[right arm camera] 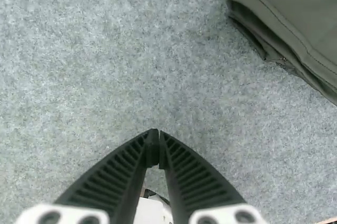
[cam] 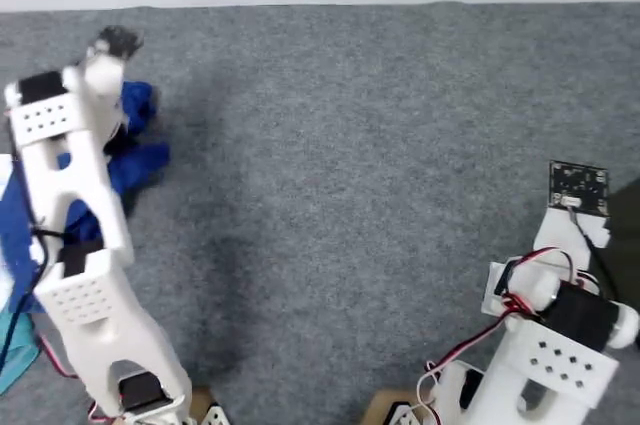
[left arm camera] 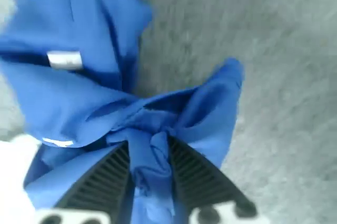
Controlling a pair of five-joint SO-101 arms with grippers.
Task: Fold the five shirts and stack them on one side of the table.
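Left arm (cam: 75, 245): stands over the left edge of the table (cam: 350, 145), which is covered in grey felt. The left gripper (left arm camera: 150, 153) has its ribbed black fingers (left arm camera: 105, 174) clamped on a bunched fold of the blue shirt (left arm camera: 79, 103). The cloth fills the gap between them and spills out on both sides.

Blue shirt: crumpled, not folded. It lies at the left edge of the table, partly under the left arm, with one lobe spread out toward the table's middle. A small white label (left arm camera: 64, 59) shows on the cloth beyond the fingers.

Teal fabric (cam: 15, 350): a strip lies at the near left corner, beside the base of the left arm, touching or overlapping the blue cloth. The overhead view does not settle which.

Right arm (cam: 550, 345): stands at the near right corner. The right gripper (right arm camera: 156, 142) is closed, its tips meeting with nothing between them, and it points down at bare grey felt.

Olive-green garment (right arm camera: 295, 18): lies flat on the felt by the right edge, near the right gripper but apart from it. Layered hems are stacked along its visible edge — it appears folded.
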